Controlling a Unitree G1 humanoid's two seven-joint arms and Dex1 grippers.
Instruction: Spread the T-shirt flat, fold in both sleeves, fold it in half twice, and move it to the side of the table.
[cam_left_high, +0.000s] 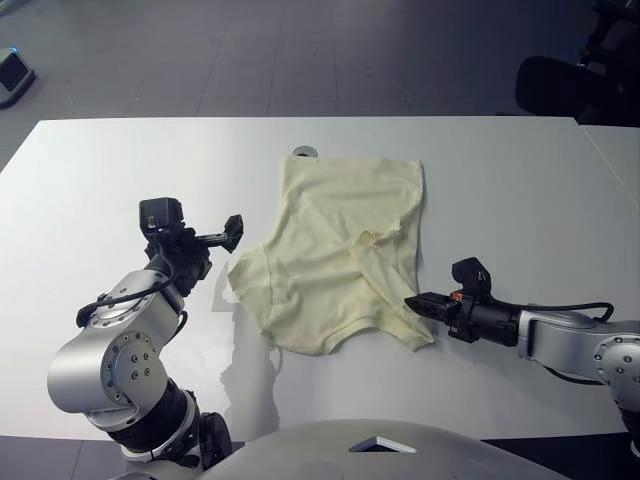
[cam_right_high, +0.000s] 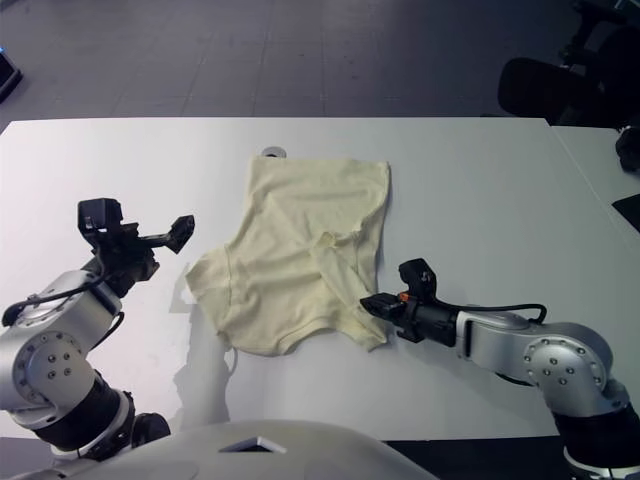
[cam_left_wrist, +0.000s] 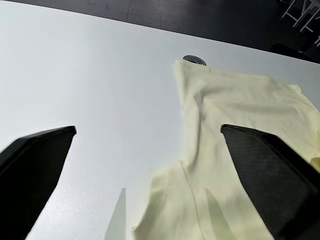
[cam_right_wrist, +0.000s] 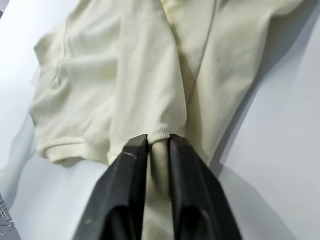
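The T-shirt (cam_left_high: 340, 250) is lying in the middle of the table (cam_left_high: 520, 200). The right gripper (cam_left_high: 410, 302) is pinching its near right edge tight. The left gripper (cam_left_wrist: 149, 128) is hanging wide apart at its left. A one-sided pull may be dragging the shirt crooked, or the cloth may be slipping out.

We see a small round grey grommet (cam_left_high: 305, 152) set into the white table (cam_left_high: 120, 170) at about twelve o'clock, near the far edge. Beyond it lies a dark grey tiled floor (cam_left_high: 300, 60). At ten o'clock a small black box (cam_left_high: 12, 72) with a blue light sits on that floor. At two o'clock stands a black rounded shape (cam_left_high: 560, 88); we cannot tell what it is. At three o'clock a second white tabletop (cam_left_high: 618, 150) lies just beside.
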